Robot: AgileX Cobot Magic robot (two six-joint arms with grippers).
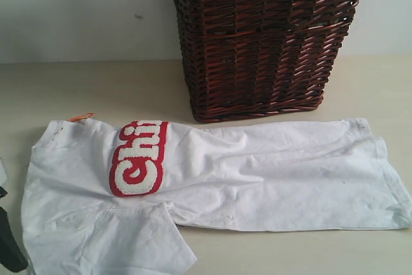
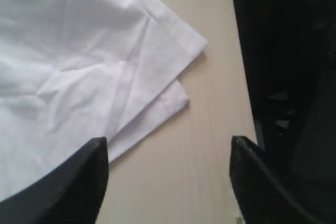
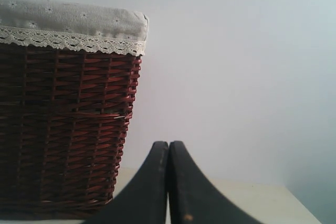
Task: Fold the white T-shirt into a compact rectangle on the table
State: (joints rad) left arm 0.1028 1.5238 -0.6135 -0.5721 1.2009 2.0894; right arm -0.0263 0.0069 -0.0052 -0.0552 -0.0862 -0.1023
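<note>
One white T-shirt (image 1: 244,172) lies flat on the table (image 1: 96,88), stretched sideways across the exterior view with the neck end at the left and the hem at the right. The body appears folded along its length. The red strip (image 1: 138,159) with fuzzy white lettering is cut off at the far edge, and only part of the lettering shows. A small orange neck tag (image 1: 81,117) sticks out at the far left corner. One sleeve (image 1: 122,243) spreads toward the near edge at the lower left. Shallow creases run across the cloth.

Left gripper (image 2: 168,182): the jaws stand wide apart over bare tabletop, just beside the layered corner of the sleeve. Nothing is held between them. One of its fingers (image 2: 79,187) overlaps the cloth edge in the wrist view; whether it touches cannot be told.

Right gripper (image 3: 168,182): the fingers are pressed together with nothing between them, raised and facing the basket and the pale wall (image 3: 236,77).

The dark brown wicker basket (image 1: 264,49), lined with lace-trimmed cloth (image 3: 68,24), stands on the table just behind the shirt's far edge. Contact between them cannot be confirmed.
</note>
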